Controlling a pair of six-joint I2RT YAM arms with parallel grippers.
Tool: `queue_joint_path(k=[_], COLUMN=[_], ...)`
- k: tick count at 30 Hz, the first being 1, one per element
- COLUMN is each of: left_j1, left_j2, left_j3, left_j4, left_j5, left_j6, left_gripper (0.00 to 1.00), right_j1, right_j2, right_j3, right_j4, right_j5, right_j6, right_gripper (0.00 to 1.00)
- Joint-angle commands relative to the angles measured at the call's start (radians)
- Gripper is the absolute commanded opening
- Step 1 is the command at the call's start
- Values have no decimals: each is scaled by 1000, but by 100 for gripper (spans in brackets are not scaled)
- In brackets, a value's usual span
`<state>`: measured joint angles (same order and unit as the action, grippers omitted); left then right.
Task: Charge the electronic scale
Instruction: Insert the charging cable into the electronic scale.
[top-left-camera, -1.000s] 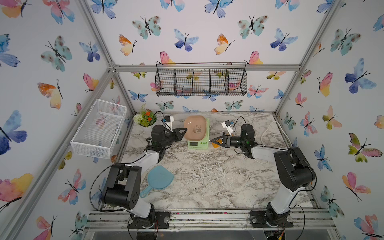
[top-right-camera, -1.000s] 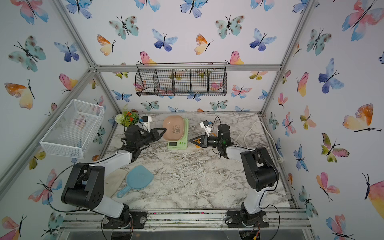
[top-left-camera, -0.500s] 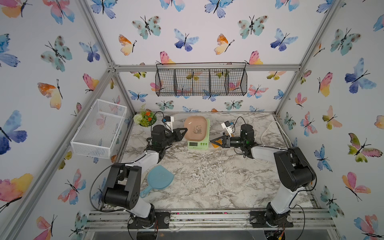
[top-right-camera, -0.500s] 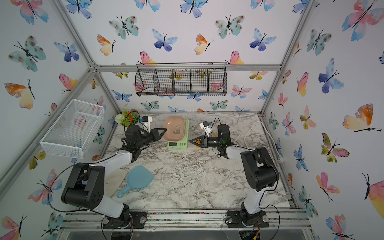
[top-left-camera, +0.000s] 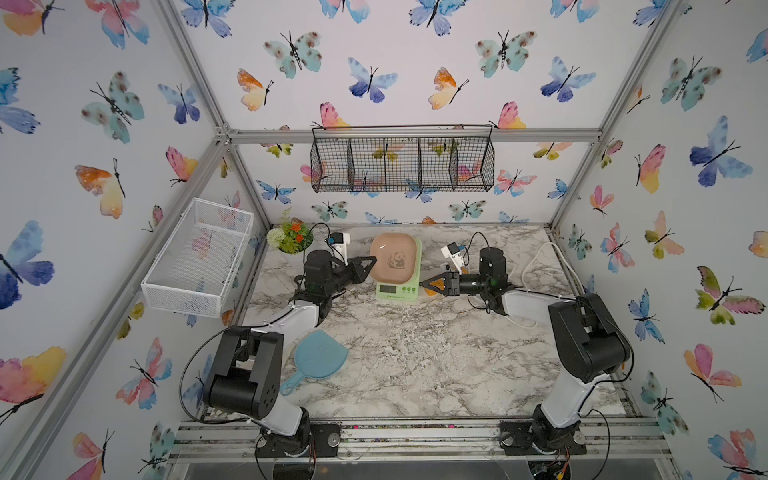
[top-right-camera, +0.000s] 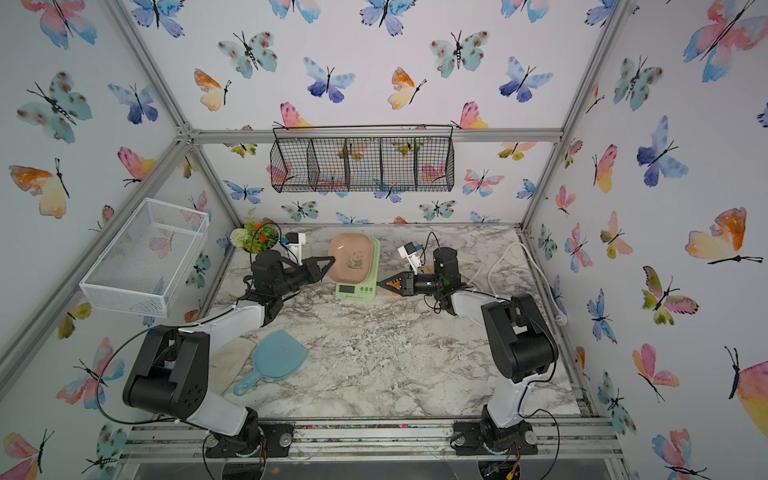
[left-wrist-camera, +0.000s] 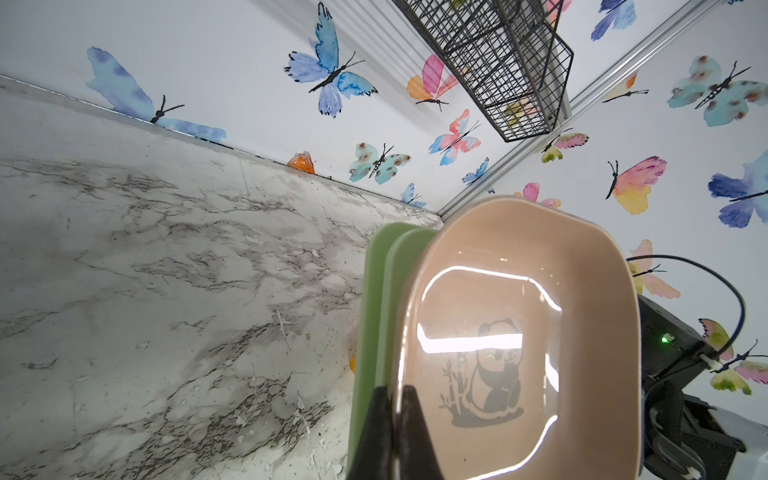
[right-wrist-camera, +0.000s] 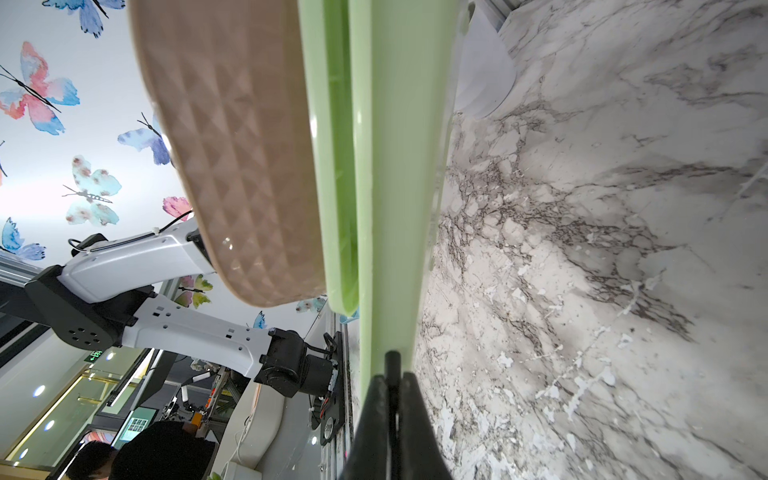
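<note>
Butterfly wallpaper all round, marble tabletop (top-left-camera: 415, 353) underneath. On it the left gripper (left-wrist-camera: 392, 400) was clamped on the near rim of the tan-pink bowl (left-wrist-camera: 519, 332), one finger inside by the panda print, the other outside it. The right gripper (right-wrist-camera: 392, 380) was pinched closed on a thin dark tip (right-wrist-camera: 392, 359) that stuck out past its fingers. That tip touched the light-green side of the electronic scale (top-left-camera: 397, 291), low near the table; what the tip belonged to could not be told. The scale sat at the back middle of the table, between the two grippers, with display and buttons facing the front edge. The bowl sat on top, shifted toward the left gripper, with a green strip showing on the far side. A white cable (top-left-camera: 536, 257) looped near the right arm. A flower pot (top-left-camera: 291, 237) stood in the back corner behind the left arm. A blue paddle-shaped item (top-left-camera: 320, 355) lay flat by the left arm's base, well apart from the scale. A black wire basket (top-left-camera: 402, 164) hung on the back wall and a white mesh basket (top-left-camera: 199, 257) on the side wall.
</note>
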<state>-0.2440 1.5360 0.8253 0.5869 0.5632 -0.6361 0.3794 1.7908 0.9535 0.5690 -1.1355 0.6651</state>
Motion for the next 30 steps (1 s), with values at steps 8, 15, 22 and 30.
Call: queue_joint_path(k=[8, 15, 22, 30], left_j1=[-21, -36, -54, -69], left_j2=[-50, -52, -49, -51], left_j3=[12, 9, 16, 28], left_j4=[102, 49, 1, -52], left_j5=[26, -16, -59, -137], left_j6=[-9, 33, 66, 76], left_gripper=[0, 0, 0, 0], right_j1=[6, 6, 6, 6], right_j2=[-13, -16, -41, -113], right_j3=[36, 55, 71, 96], right_j4=[-101, -179, -274, -431], right_j5=[56, 92, 140, 251], right_j6=[-47, -97, -173, -300], right_gripper=[2, 12, 32, 57])
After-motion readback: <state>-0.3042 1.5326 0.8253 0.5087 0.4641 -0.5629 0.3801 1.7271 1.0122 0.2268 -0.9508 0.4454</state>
